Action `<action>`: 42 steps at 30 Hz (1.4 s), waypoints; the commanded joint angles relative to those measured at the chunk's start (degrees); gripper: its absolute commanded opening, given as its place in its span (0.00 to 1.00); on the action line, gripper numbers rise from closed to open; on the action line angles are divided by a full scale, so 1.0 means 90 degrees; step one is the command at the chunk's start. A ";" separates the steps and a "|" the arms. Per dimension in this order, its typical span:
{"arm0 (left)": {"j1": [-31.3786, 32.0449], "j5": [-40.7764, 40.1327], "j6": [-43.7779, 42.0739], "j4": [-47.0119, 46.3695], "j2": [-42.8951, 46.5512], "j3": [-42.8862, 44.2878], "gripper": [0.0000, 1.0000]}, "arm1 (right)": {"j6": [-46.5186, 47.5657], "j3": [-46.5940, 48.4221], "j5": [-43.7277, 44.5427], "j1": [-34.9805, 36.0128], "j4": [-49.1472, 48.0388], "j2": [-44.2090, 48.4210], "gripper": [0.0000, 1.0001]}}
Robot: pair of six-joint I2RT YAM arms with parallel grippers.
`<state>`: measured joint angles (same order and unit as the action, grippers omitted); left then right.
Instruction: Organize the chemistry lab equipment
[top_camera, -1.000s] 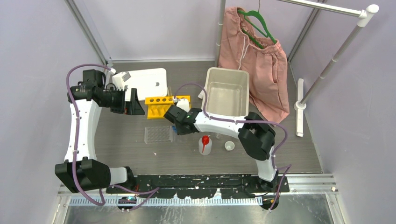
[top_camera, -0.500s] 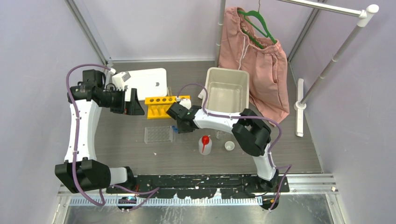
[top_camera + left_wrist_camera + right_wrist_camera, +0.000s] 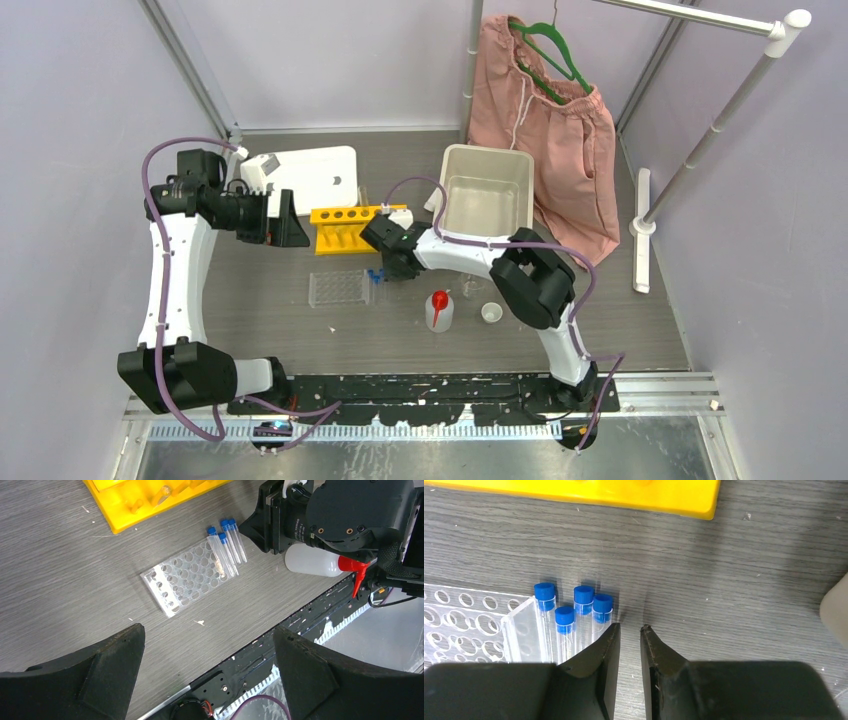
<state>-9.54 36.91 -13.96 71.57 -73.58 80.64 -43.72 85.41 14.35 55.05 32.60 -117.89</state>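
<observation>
The yellow tube rack [image 3: 345, 228] stands mid-table, also in the left wrist view [image 3: 150, 495] and the right wrist view [image 3: 624, 495]. The clear grid rack [image 3: 338, 288] lies in front of it [image 3: 187, 577]. Several blue-capped tubes [image 3: 574, 615] lie flat against its right end [image 3: 227, 542]. My right gripper [image 3: 629, 627] is low over the table just right of the tubes, its jaws a narrow gap apart and empty [image 3: 388, 262]. My left gripper [image 3: 210, 635] is wide open and empty, held high left of the yellow rack [image 3: 285, 225]. The red-spouted squeeze bottle [image 3: 438, 310] stands nearer.
A tiny white cup [image 3: 491, 313] and small clear glassware [image 3: 470, 290] stand right of the bottle. A white bin [image 3: 487, 195] is at the back right and a white device [image 3: 305, 178] at the back left. Pink shorts [image 3: 545, 130] hang on a green hanger.
My right gripper has moved a little down and right, toward the table, and its elbow has swung left. The left arm has not moved.
</observation>
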 commanded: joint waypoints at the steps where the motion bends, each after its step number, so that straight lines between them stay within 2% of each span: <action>1: -0.0041 0.0193 -0.0078 -0.0057 0.0147 -0.0032 1.00 | -0.0038 0.0122 0.0365 0.0093 -0.0084 0.0597 0.27; 7: -0.0042 0.0221 -0.0056 -0.0051 0.0167 -0.0043 1.00 | -0.0109 0.0152 0.0234 0.0157 -0.0241 0.0750 0.29; 14: -0.0043 0.0191 -0.0066 -0.0059 0.0178 -0.0070 1.00 | -0.0108 0.0217 -0.0032 0.0159 -0.0324 0.0341 0.30; 24: -0.0043 0.0167 -0.0082 -0.0061 0.0187 -0.0076 1.00 | -0.0088 0.0130 0.0076 0.0091 -0.0292 0.0022 0.30; 31: -0.0039 0.0206 -0.0069 -0.0067 0.0187 -0.0089 1.00 | -0.0016 0.0178 0.0290 0.0034 -0.0115 0.0013 0.23; 35: -0.0040 0.0253 -0.0101 0.0033 0.0214 -0.0017 1.00 | 0.0154 0.0358 0.0530 0.0022 0.0090 0.0349 0.05; 37: -0.0043 0.0336 -0.0135 0.0077 0.0249 0.0009 1.00 | 0.0196 0.0480 0.0572 0.0026 0.0184 0.0662 0.01; 42: -0.0040 0.0859 -0.0151 0.0184 0.0319 0.0034 1.00 | 0.0158 0.0814 0.0250 0.0188 -0.0122 0.1521 0.01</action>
<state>-9.54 39.07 -14.17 72.05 -72.99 79.57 -42.61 87.05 16.82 55.61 34.59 -115.07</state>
